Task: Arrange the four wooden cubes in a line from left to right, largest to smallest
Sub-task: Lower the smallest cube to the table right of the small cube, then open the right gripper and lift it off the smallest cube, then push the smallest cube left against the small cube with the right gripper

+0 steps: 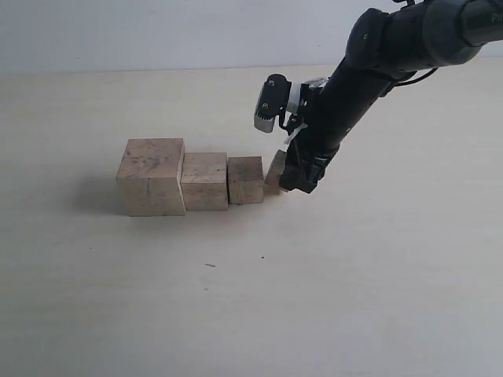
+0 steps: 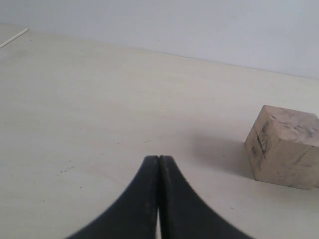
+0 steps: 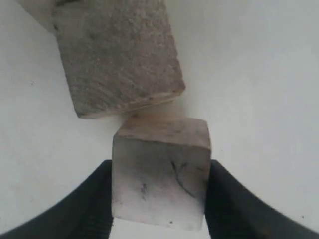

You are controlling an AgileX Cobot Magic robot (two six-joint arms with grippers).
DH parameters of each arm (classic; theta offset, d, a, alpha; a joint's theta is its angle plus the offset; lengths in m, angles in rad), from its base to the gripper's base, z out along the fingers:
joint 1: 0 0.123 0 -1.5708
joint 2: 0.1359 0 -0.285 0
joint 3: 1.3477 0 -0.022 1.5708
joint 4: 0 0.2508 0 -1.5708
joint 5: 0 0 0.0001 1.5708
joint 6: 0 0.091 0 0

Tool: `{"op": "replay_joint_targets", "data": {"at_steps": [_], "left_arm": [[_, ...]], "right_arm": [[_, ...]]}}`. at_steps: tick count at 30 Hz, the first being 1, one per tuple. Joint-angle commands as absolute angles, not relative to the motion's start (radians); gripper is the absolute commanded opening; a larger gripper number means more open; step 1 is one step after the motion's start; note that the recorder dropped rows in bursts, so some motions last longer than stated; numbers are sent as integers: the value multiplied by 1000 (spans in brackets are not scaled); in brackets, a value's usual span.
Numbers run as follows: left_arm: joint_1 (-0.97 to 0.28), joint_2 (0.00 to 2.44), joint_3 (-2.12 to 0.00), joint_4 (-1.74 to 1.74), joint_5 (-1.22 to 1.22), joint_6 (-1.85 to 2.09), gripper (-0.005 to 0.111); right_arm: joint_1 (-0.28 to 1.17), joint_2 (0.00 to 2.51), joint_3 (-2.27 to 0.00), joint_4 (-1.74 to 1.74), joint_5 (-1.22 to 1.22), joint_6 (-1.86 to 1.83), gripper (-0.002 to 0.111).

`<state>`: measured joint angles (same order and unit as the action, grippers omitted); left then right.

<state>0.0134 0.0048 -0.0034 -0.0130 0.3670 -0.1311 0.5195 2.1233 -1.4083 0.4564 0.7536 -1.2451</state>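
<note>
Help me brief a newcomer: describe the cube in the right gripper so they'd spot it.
On the pale table, three wooden cubes form a row, shrinking rightward. At its right end is the fourth cube: smallest, the only one the right gripper clamps.

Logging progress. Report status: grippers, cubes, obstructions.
Left gripper shut, empty. Right gripper shut on small cube, at row's right end beside third cube. Large cube, second cube, third cube lined up in order. No obstructions seen.
</note>
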Motion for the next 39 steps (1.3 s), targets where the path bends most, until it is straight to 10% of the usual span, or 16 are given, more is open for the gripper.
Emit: {"op": "replay_joint_targets", "data": {"at_steps": [1,6,15,39], "left_arm": [[8,0,0,-12,358,-128,0],[8,0,0,-12,358,-128,0],[8,0,0,-12,358,-128,0],[8,0,0,-12,358,-128,0]], "right_arm": [[518,2127,-1417,463,746,-1257,0],[518,2129,-1415,461,759,-1257,5],[518,2129,-1415,489,783,-1255,56],[516,1972,-1412,183,788,-786,49]]}}
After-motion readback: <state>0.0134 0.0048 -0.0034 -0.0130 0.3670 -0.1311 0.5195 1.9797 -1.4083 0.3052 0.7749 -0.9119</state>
